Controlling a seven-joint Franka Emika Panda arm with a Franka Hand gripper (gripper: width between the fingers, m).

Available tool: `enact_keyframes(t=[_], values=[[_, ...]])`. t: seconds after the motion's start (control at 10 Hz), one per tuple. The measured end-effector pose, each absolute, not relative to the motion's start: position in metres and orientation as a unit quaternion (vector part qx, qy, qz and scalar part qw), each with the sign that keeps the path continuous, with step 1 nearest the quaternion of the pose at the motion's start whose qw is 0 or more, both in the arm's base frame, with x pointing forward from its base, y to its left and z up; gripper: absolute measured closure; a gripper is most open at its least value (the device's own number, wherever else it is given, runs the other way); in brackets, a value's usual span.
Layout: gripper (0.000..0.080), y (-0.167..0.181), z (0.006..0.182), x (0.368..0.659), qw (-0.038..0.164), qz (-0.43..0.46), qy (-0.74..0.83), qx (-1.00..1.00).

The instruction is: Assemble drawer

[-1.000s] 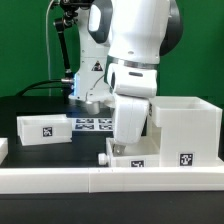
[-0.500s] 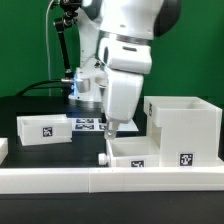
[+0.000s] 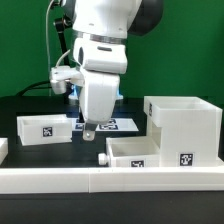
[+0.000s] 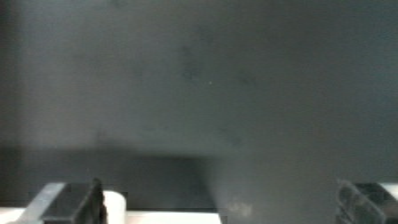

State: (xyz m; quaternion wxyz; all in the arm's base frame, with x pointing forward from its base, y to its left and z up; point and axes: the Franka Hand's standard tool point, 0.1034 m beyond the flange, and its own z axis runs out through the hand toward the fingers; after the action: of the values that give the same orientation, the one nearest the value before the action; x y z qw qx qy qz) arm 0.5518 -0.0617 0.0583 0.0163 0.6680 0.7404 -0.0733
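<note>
On the black table (image 3: 60, 150) three white parts lie separate from one another. The drawer casing (image 3: 186, 120), a large open-topped box, stands at the exterior view's right. Just in front of it and toward the exterior view's left sits the front tray (image 3: 150, 152), shallow and open upward, with a square tag on its near wall; whether tray and casing touch cannot be told. The second tray (image 3: 44, 128) rests well apart at the exterior view's left, its tag facing the camera. Between the two trays, over bare tabletop, hangs the gripper (image 3: 88, 131), pointing down from the white arm (image 3: 105, 50); its tips are well above the surface, touching nothing. Behind it lies the marker board (image 3: 122, 124), partly hidden by the arm. A long, low white border rail (image 3: 60, 178) runs along the front edge. From the wrist view the two fingers (image 4: 71, 200) stand wide apart, so the jaws are open, with only dark table between them; a white patch shows beside one finger, too blurred to identify.
</note>
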Motion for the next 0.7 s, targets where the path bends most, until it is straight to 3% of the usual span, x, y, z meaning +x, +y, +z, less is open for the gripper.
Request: enact_keyframes(t=[0.3,0.7], values=[[0.0150,-0.076,0.031,0.555,-0.034,-0.043,0.755,0.654],[0.0150,-0.083,0.031,0.563,-0.096,-0.002,0.743,0.662]])
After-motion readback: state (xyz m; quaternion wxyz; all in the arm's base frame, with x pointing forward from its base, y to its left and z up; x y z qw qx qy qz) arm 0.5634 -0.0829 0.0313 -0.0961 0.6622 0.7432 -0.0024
